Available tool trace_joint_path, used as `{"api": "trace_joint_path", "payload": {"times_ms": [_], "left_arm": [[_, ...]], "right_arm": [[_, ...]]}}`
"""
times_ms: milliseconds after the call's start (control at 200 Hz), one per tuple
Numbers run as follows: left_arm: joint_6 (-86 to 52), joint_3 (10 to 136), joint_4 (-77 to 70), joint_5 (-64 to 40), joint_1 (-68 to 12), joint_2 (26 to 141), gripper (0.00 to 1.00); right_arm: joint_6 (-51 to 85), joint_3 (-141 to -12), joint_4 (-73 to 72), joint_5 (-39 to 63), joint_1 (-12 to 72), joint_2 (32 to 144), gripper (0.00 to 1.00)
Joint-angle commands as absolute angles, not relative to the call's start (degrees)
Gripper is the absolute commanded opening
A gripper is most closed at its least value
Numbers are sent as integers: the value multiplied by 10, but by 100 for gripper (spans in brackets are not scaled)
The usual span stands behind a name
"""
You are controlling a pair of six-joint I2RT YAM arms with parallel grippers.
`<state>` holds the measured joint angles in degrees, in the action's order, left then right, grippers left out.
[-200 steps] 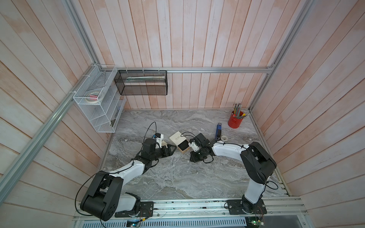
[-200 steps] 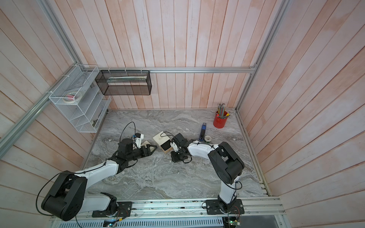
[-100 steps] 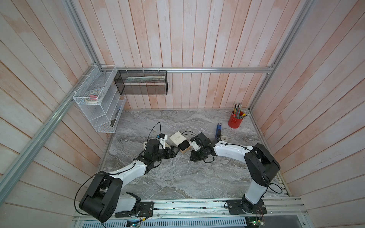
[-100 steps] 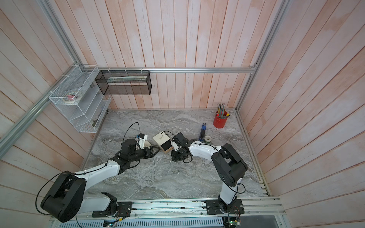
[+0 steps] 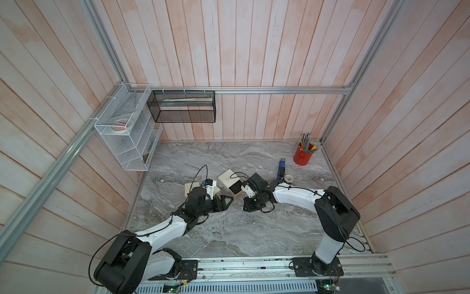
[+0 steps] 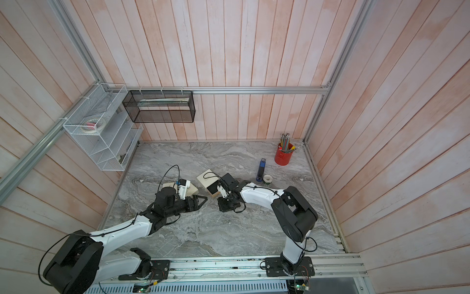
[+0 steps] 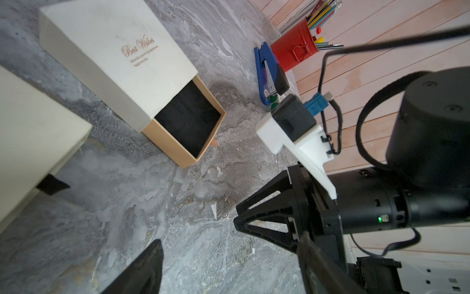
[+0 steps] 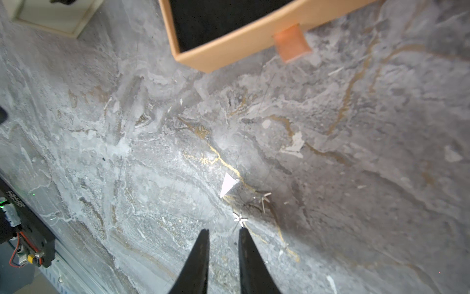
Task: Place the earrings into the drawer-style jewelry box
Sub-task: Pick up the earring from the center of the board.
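Earrings are found just ahead of the narrowly parted, empty right gripper, between it and the open drawer toward the desk's back edge; the left gripper is held wide, farther off.

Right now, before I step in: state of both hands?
Left hand: open wide, holding nothing.
Right hand: open by a narrow gap, holding nothing; a star-shaped earring lies just off its fingertips.

The table is grey marble veined gold, the jewelry box cream, its drawer tan lined black
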<state>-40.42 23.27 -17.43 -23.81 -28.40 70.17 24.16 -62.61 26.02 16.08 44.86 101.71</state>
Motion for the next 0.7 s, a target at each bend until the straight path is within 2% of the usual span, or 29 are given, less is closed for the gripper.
{"api": "trace_joint_path", "payload": {"times_ms": [0,390,695], "left_arm": [[-414,227,-207,-250,-279,704,84],[-410,228,-208,-255,-277,709,84],[-406,230,-207,-257,-276,711,84]], "right_arm": [[237,-647,283,151,452,1032,23],[239,-657,288,153,453,1055,21],[241,-656,288,150,452,1055,11]]}}
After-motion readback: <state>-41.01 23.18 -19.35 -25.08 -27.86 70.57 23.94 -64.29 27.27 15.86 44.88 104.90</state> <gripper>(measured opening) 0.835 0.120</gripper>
